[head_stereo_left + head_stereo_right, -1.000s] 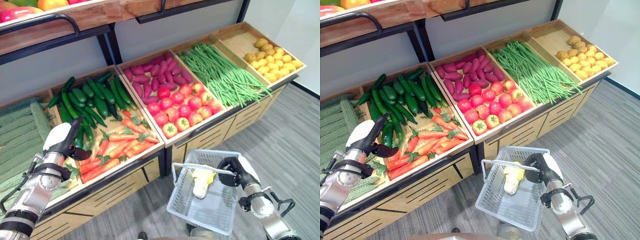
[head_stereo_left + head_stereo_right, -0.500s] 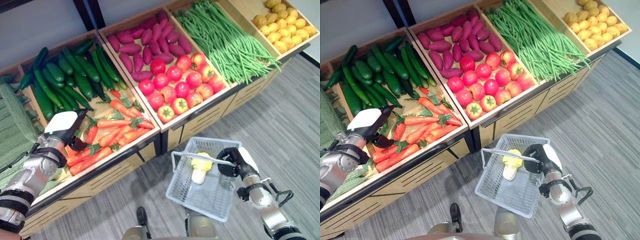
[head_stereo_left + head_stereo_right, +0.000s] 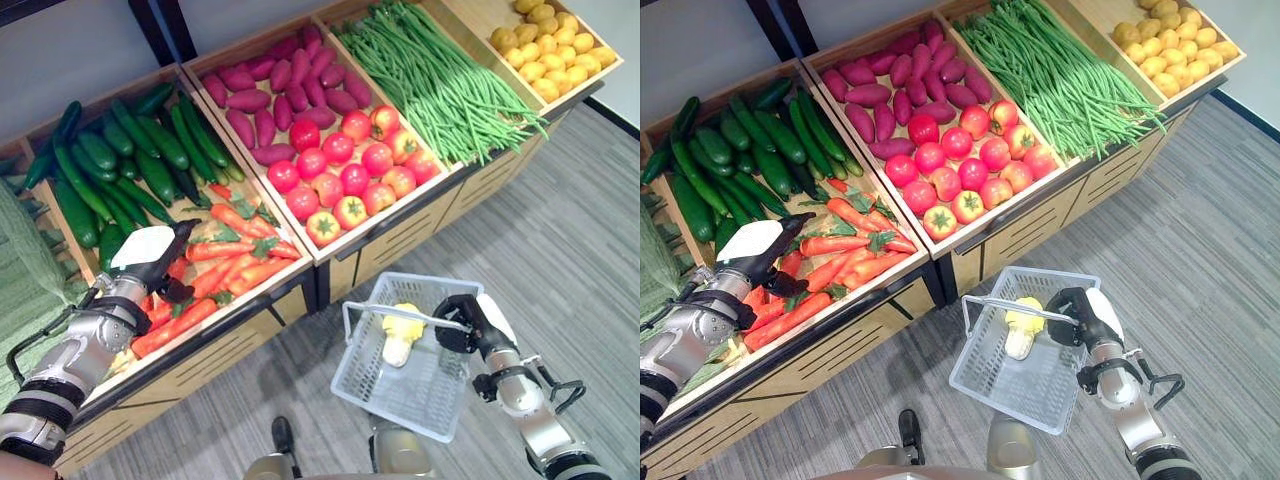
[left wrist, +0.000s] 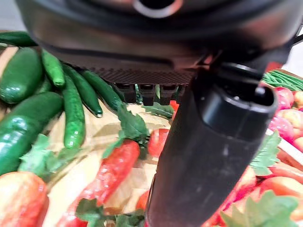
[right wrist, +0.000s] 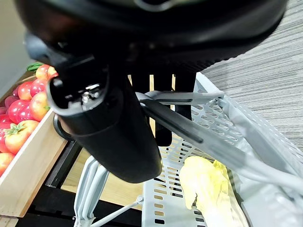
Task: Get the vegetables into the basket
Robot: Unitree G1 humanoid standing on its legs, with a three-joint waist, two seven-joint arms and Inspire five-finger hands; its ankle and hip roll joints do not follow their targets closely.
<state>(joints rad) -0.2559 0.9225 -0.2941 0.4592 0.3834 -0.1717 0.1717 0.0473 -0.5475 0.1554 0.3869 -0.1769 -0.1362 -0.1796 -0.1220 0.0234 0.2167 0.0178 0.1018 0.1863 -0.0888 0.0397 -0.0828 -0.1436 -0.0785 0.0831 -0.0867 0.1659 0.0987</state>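
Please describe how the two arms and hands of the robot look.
Both arms are silver-grey metal with black bands at the joints. The left hand is dark with a white cover on its back. The right hand is dark too, with a white cover.

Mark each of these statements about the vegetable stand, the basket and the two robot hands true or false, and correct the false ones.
1. The right robot hand grips the handle of the pale grey plastic basket. True.
2. The basket is empty. False: a yellow-white leafy vegetable lies in it.
3. The left robot hand is over the orange carrots. True.
4. The red tomatoes share a crate with the green beans. False: they share one with the purple sweet potatoes.
5. The left robot hand holds a dark green cucumber. False: it holds nothing.
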